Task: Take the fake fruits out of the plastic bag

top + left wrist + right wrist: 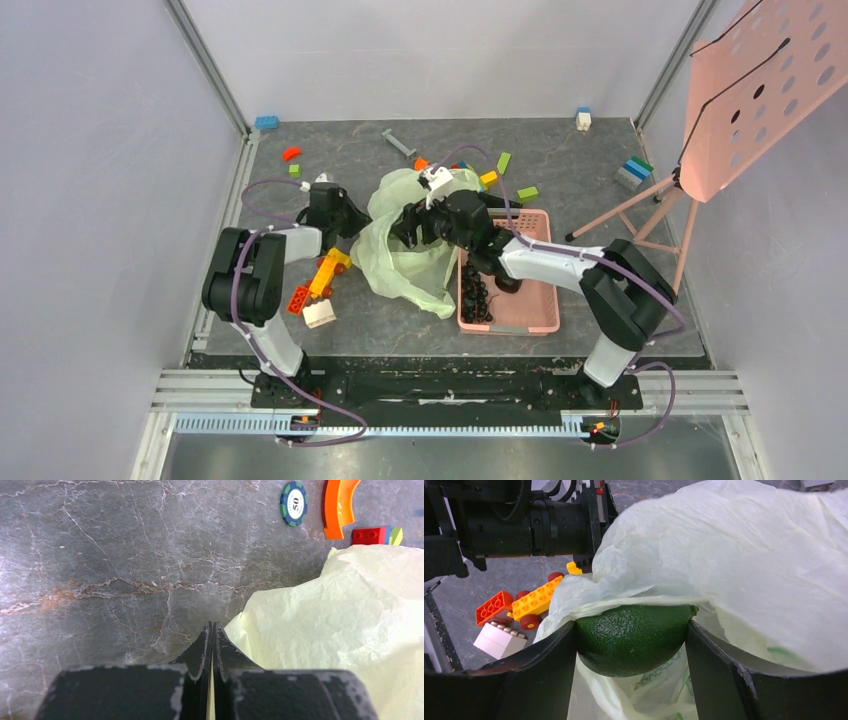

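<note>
The green fruit (631, 647) sits between the fingers of the right gripper (630, 629), the jaws spread to the fruit's width and pressing both its sides. It is at the mouth of the bag (749, 555), whose film drapes over its top, so it is gripped but not yet clear of the bag. The left gripper (211, 630) is closed tight, and the pale sliver between its fingers looks like the bag's edge, so I judge it is pinning the bag near the blocks (322, 280). From above, a dark bunch (478, 295), likely the grapes, lies in the pink basket (535, 320) just right of the bag, so that one seems done. The brown fruit is in the basket too; the mango shows in no view and may be hidden in the bag. What remains is to draw the green fruit out, set it down, then find the rest
</note>
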Tool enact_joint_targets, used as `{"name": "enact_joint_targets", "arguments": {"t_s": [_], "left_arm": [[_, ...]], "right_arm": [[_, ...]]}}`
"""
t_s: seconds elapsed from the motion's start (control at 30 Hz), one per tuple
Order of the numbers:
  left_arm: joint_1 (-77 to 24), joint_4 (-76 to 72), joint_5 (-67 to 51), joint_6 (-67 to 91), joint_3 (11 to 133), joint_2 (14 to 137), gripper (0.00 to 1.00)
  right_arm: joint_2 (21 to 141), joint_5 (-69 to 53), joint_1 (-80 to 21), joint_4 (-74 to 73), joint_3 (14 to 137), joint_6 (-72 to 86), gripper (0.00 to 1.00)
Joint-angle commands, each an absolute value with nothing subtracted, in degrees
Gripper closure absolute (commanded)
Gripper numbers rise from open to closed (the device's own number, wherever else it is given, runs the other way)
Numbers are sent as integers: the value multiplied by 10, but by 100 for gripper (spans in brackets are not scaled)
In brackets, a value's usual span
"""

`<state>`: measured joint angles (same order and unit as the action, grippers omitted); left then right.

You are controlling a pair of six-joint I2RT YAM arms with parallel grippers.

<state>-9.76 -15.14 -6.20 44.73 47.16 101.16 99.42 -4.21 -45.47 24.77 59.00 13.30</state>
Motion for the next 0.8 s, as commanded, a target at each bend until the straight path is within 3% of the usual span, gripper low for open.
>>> {"name": "enact_joint_targets", "arguments": {"t_s": [0.0, 0.33, 0.77], "left_arm": [[-93, -164, -62, 455, 459, 968, 98], [-89, -138, -38, 455, 439, 917, 98], [-88, -128, -36, 455, 422, 880, 98]], "right_arm": [[931, -26, -453, 249, 557, 128, 47], [775, 35, -453, 170, 472, 122, 48], [614, 203, -446, 1, 370, 112, 48]]}}
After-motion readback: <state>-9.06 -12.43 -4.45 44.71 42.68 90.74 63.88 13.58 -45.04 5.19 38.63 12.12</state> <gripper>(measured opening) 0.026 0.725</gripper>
